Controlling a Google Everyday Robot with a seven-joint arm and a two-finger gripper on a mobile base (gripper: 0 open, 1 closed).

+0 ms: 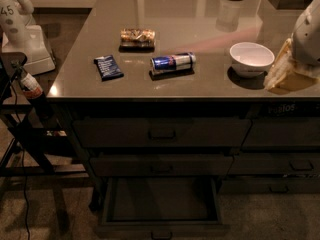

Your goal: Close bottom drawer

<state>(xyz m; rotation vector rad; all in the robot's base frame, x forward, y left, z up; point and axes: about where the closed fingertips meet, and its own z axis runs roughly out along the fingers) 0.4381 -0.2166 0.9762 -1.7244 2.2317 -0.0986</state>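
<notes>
The bottom drawer (pixel 162 228) is the lowest of the wide left stack and stands pulled out, its dark inside showing empty. Its small bar handle (pixel 161 234) sits at the lower edge of the view. The two drawers above it, the middle drawer (pixel 161 165) and the top drawer (pixel 161 132), are flush with the cabinet. My gripper (pixel 282 76), a pale beige and white shape on the arm, is at the right edge over the counter, next to a white bowl (pixel 251 59), far above and to the right of the open drawer.
On the grey counter (pixel 200 19) lie a blue can (pixel 173 63) on its side, a dark blue packet (pixel 108 67) and a snack bag (pixel 137 36). A narrower drawer stack (pixel 285 149) is on the right. A black stand with cables (pixel 25 129) stands left of the cabinet.
</notes>
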